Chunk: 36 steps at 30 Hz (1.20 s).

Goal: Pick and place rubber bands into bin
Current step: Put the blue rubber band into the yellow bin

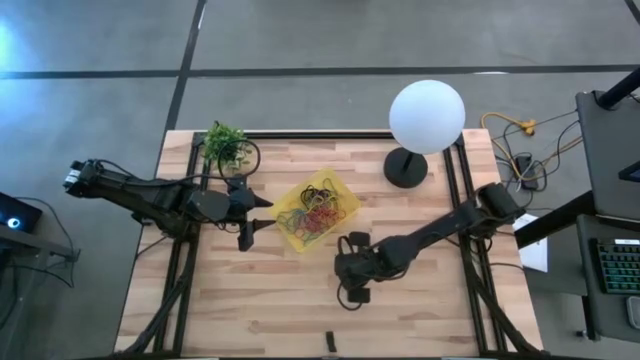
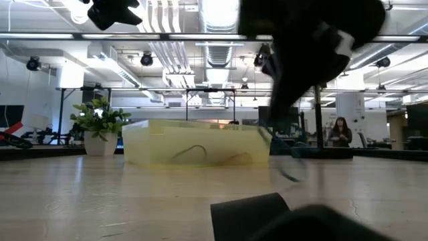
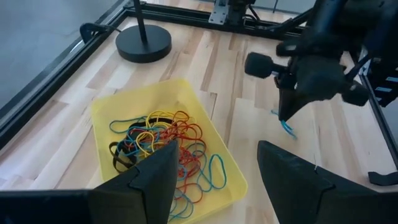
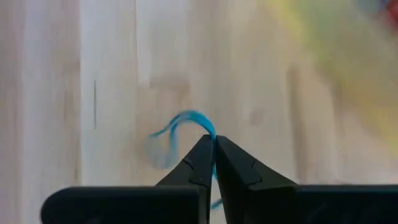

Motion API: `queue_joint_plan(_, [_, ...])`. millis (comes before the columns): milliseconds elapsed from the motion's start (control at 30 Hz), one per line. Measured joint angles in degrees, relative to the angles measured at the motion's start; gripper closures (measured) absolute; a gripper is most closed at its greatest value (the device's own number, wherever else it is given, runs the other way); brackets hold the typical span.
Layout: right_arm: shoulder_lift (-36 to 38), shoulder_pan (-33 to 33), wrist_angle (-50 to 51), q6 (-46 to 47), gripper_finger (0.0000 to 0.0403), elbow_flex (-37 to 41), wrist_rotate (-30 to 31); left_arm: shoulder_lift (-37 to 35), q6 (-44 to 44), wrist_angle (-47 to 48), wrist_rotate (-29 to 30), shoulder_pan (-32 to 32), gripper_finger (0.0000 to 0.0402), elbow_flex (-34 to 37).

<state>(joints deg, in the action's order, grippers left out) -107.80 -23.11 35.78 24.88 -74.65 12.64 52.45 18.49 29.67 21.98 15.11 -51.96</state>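
A blue rubber band [image 4: 186, 127] is pinched in the closed right end effector [image 4: 213, 149] above the wooden surface [image 1: 420, 310], just right of the yellow bin [image 1: 345, 205] already heaped with bands, apparently for carrying over, while the left end effector [image 3: 214, 168] is held partly open and empty beside the bin's left edge.

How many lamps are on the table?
1. The white globe lamp stands on its black round base at the far right part of the table, beyond the yellow bin. None seems hidden.
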Motion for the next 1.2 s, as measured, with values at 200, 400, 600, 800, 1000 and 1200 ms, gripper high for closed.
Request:
queue_joint_plan(200, [0.5, 0.49, 1.84, -4.82, 0.0395, -6.62, 4.66, 0.0, -1.48, -1.19, 0.33, 0.0, 0.0198, 0.0])
queue_joint_plan(400, [0.5, 3.7, 2.83, -9.56, 0.0395, -12.15, 10.17, 0.0, -3.0, -2.43, 1.41, -0.02, 0.0198, 0.0])
queue_joint_plan(600, [0.5, 9.83, 2.81, -12.54, 0.0395, -13.66, 10.47, 0.0, -4.25, -2.56, 1.88, -0.02, 0.0198, 0.0])
queue_joint_plan(800, [0.5, 17.25, 2.65, -13.32, 0.0395, -13.45, 9.7, 0.0, -4.25, -2.71, 1.88, -0.02, 0.0198, 0.0])
queue_joint_plan(1000, [0.5, 23.8, 1.51, -13.15, 0.0395, -13.16, 4.85, 0.0, -4.23, -2.71, 1.85, -0.02, 0.0198, 0.14])
queue_joint_plan(1200, [0.47, 27.5, -0.92, -15.63, 0.0381, -13.1, -5.51, 0.01, -4.06, -2.72, 1.68, -0.02, 0.0198, 0.95])
